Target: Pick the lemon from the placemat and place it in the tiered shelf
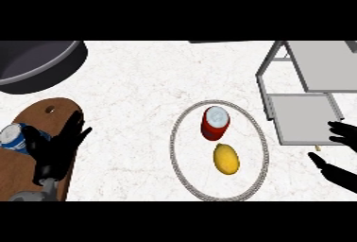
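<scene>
**Lemon waits on the placemat, both hands empty**

The lemon [226,159] lies on its side in the nearer half of the round, rope-edged placemat [178,156], in the middle of the pale surface [140,90]. Just beyond it, close but seemingly not touching, stands a red can [215,122] with a silvery top.

By its look the lemon should be light, stiff enough to bear a squeeze without harm, and rounded, with a waxy skin that may slip or roll under a poor grip. The best hold, I judge, is across its short middle, thumb on 1 flank and fingers on the other, coming from above so the can is not knocked.

The right hand [339,156] shows at the right edge, to the right of the placemat and apart from the lemon. Its fingers are spread and relaxed, holding nothing; they lie over the near corner of the tiered shelf [307,113], whose 2 grey trays stand at the far right.

The left hand [59,146] rests unclenched at the near left over a brown wooden board [21,156], beside a blue-and-white can [14,137], gripping nothing. A dark pot [38,64] sits at the far left.
</scene>
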